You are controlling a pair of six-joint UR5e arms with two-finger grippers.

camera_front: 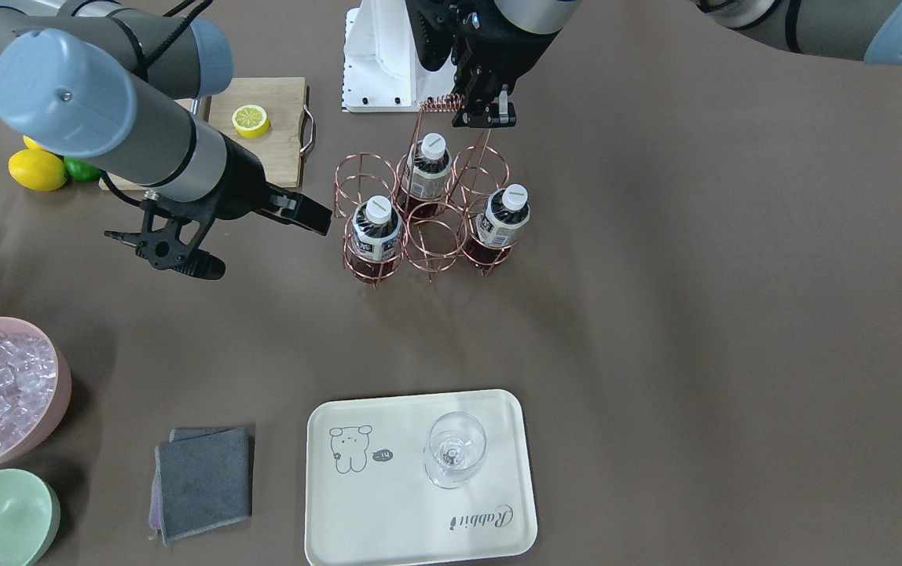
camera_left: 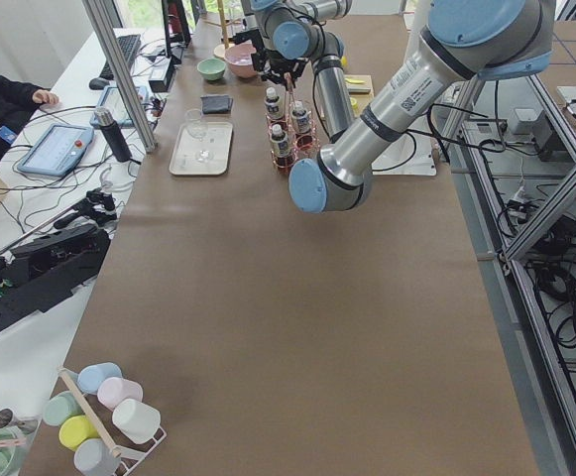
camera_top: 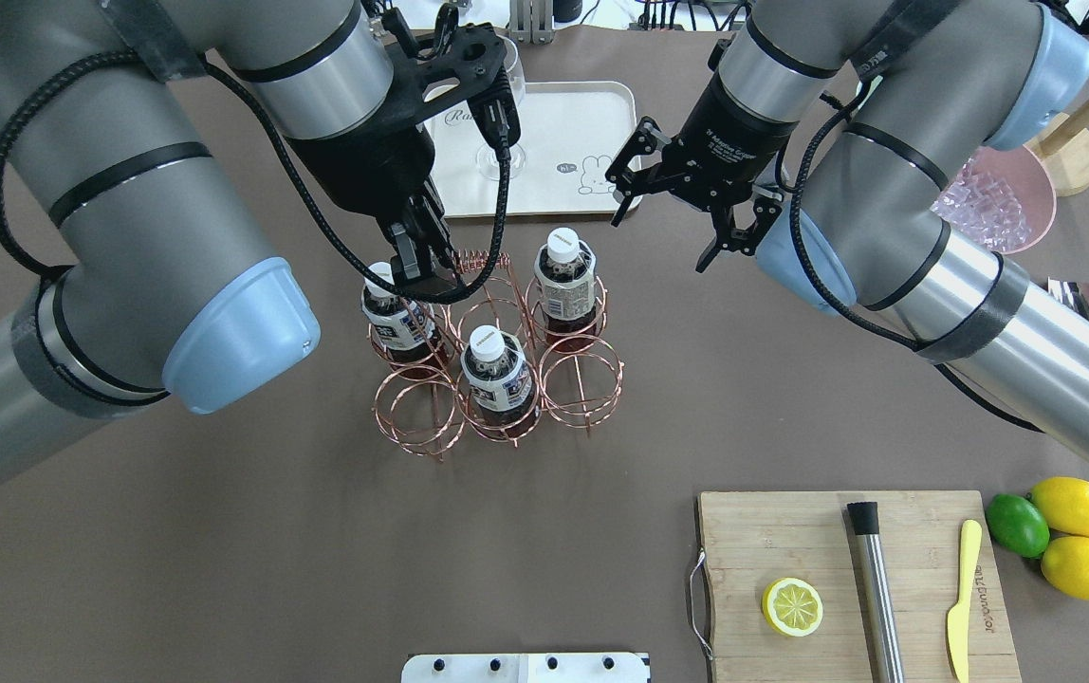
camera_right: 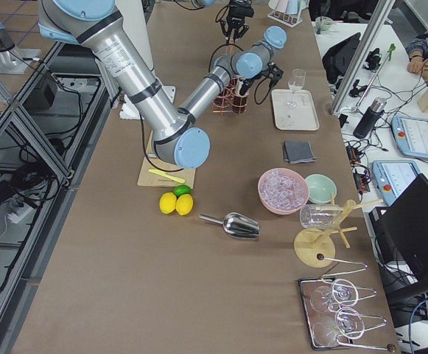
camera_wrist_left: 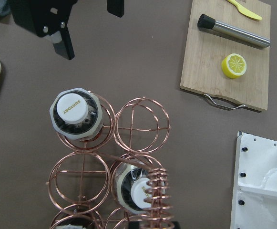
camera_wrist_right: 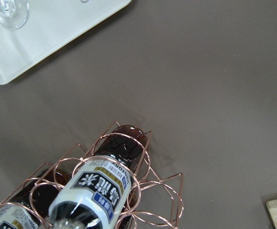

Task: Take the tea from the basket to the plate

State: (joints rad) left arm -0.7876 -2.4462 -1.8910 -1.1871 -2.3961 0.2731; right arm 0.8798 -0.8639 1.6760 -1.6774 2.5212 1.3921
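Bare table (camera_front: 655, 314) lies open between the basket (camera_front: 429, 222) at upper centre and the plate (camera_front: 388, 519) at lower centre. The tea (camera_front: 378, 228), one of three bottles in the basket's rings, stands nearest the wide-open, empty right hand (camera_front: 270, 245). The left hand (camera_front: 486, 116) pinches the basket's twisted handle. A glass (camera_front: 455, 452) stands on the plate
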